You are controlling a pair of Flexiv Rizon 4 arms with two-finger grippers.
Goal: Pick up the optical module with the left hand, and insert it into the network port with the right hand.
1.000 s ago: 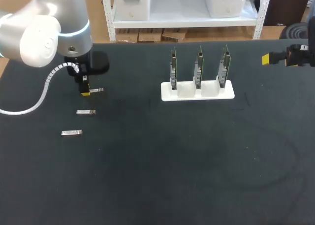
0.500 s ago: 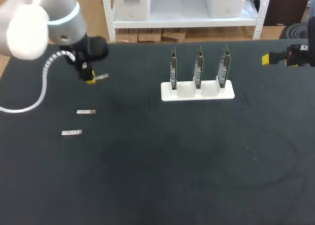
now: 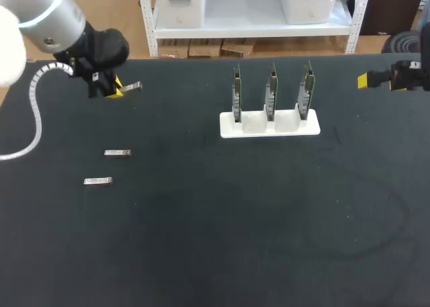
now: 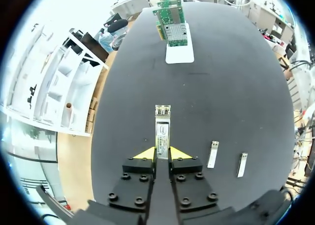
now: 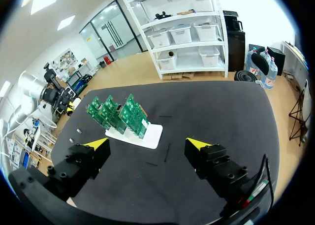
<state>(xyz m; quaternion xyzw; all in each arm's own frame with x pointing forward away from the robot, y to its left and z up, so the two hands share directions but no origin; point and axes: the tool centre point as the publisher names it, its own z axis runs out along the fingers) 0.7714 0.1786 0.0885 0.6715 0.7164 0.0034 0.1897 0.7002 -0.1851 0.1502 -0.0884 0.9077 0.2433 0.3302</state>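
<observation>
My left gripper (image 3: 115, 90) hangs above the table's far left, shut on a silver optical module (image 3: 130, 87) that sticks out toward the middle. In the left wrist view the module (image 4: 162, 130) juts forward from between the yellow tips of the left gripper (image 4: 162, 153), pointing at the white stand (image 4: 179, 54). That stand (image 3: 269, 127) holds three upright green network cards (image 3: 271, 91) at the table's back middle. My right gripper (image 3: 366, 80) sits at the far right edge; in its wrist view the right gripper (image 5: 147, 147) is wide open and holds nothing.
Two more silver modules (image 3: 117, 152) (image 3: 97, 181) lie flat on the black table (image 3: 235, 220) at the left, below the left gripper. They also show beside the left gripper as small modules (image 4: 213, 153) (image 4: 241, 164). A white cable (image 3: 33, 112) trails from the left arm.
My left gripper has lifted the module off the table and carried it almost straight up. The right arm has not moved.
</observation>
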